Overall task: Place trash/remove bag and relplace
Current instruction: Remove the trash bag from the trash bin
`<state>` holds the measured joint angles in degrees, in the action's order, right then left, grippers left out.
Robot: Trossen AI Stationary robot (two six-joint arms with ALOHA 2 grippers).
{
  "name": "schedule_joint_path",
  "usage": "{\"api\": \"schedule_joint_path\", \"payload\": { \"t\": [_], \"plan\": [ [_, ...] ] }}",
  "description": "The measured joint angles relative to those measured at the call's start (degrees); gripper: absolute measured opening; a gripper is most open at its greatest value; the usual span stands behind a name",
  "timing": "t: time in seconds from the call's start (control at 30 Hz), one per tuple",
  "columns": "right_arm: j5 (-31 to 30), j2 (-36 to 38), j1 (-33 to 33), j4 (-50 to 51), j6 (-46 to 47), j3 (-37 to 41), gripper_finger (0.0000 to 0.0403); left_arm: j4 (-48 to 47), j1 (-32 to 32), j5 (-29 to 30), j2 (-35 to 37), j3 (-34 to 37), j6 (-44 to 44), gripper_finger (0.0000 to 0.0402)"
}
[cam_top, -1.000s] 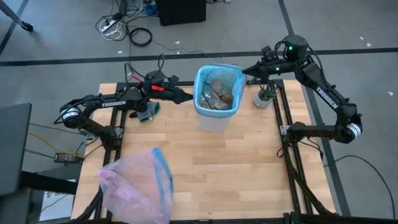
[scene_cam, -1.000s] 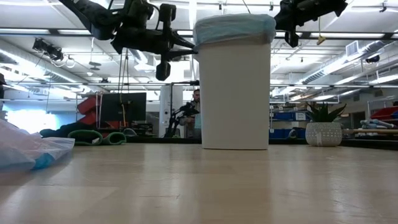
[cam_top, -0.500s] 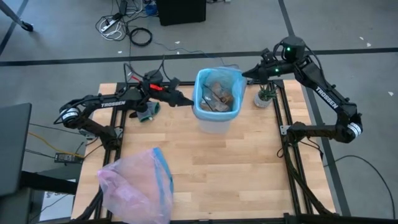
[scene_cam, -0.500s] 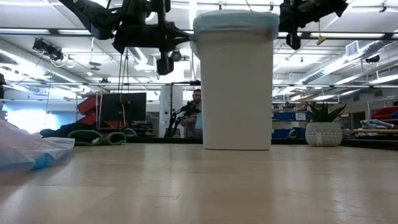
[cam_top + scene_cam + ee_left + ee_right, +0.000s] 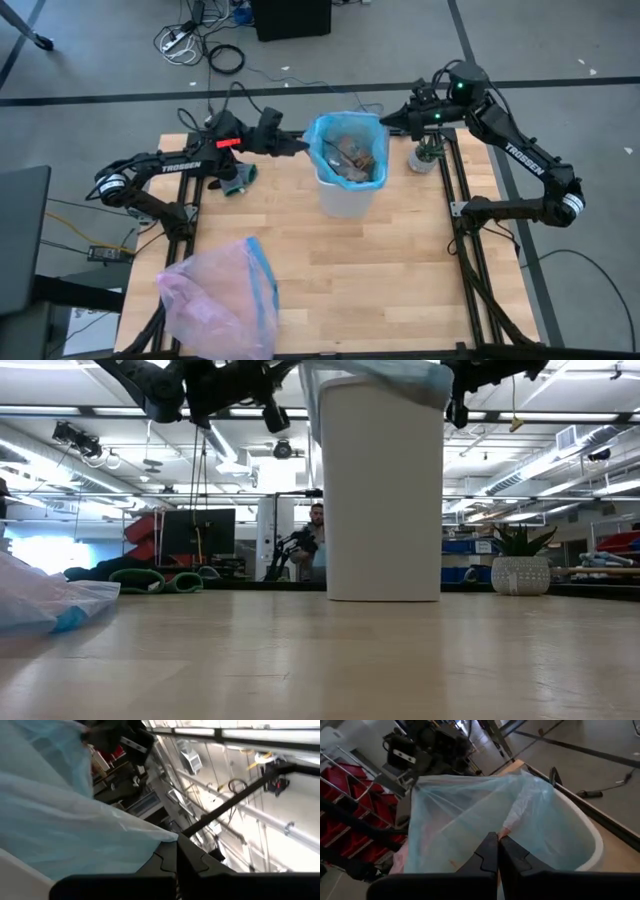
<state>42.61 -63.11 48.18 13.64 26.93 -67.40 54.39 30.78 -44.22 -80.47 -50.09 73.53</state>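
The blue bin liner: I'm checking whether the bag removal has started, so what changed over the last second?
The left pincer closed on the light-blue liner at its rim and rose. The right pincer, shut on the opposite rim, stayed at about the same height. The liner's rim lifted off the white bin, which shifted slightly. The pink bag, the potted plant and the trash inside stayed put.

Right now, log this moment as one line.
step: lifting bag from bin | left fingers: shut on bag | right fingers: shut on bag
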Motion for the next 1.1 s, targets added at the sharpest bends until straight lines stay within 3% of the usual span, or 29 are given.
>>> {"api": "schedule_joint_path", "payload": {
  "t": [0.27,0.53,0.77,0.97,1.03,1.1],
  "plan": [
    [1.86,0.04,-1.31,-21.19,11.11,0.00,0.0000,0.53,-0.50,2.55,0.33,-3.44,0.73,0.0000],
    [1.20,-0.11,-2.15,-26.63,15.47,0.00,0.0000,1.90,-1.68,2.84,0.39,-13.66,-2.05,0.0000],
    [-0.17,-0.35,-3.79,-30.09,18.22,0.03,0.0000,-22.31,-2.08,3.24,0.15,-15.55,-8.54,0.0000],
    [-1.86,0.87,-4.27,-30.92,18.28,-0.13,0.0000,-36.46,-2.86,3.58,0.50,-17.30,-13.91,0.0000],
    [-1.95,0.59,-4.13,-27.20,17.83,-0.01,0.0000,-35.36,-3.40,5.61,0.00,-17.02,-12.81,0.0000],
    [-2.43,0.48,-4.26,-24.51,16.57,0.07,0.0000,-23.66,-4.76,6.42,-0.04,-16.98,-8.75,0.0000]
  ]
}}
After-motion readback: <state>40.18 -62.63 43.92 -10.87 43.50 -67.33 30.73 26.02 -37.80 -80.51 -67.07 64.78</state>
